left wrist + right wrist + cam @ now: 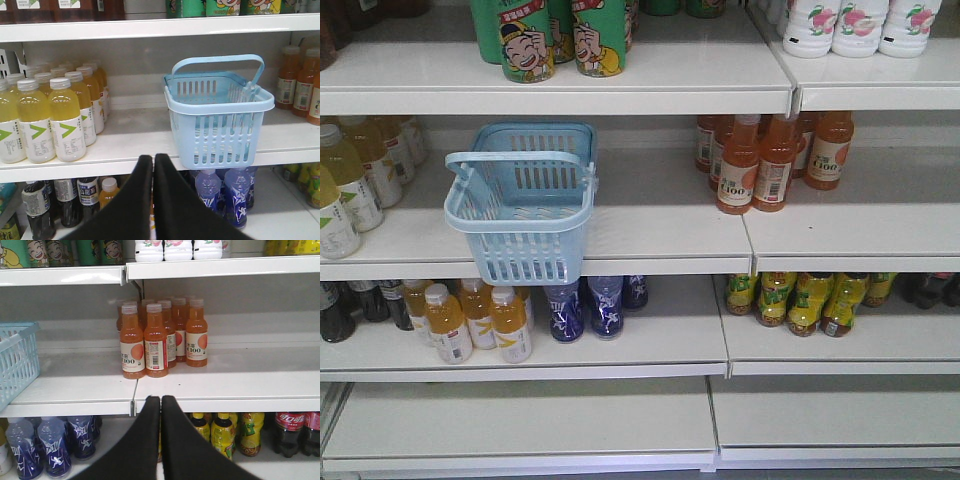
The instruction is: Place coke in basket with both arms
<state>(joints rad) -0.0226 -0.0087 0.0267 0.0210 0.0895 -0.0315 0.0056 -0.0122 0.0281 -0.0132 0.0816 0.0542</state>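
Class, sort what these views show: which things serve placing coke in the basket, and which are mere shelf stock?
Job: basket, left gripper, right gripper, red-labelled coke bottles.
Shelf stock: orange bottles, pale yellow bottles, blue bottles, dark bottles on the left.

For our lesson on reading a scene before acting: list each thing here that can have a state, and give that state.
Basket: upright on the shelf, empty, handle raised.
Left claw: shut, holding nothing.
Right claw: shut, holding nothing.
Orange bottles: upright, capped.
Pale yellow bottles: upright, capped.
Coke bottles: upright.
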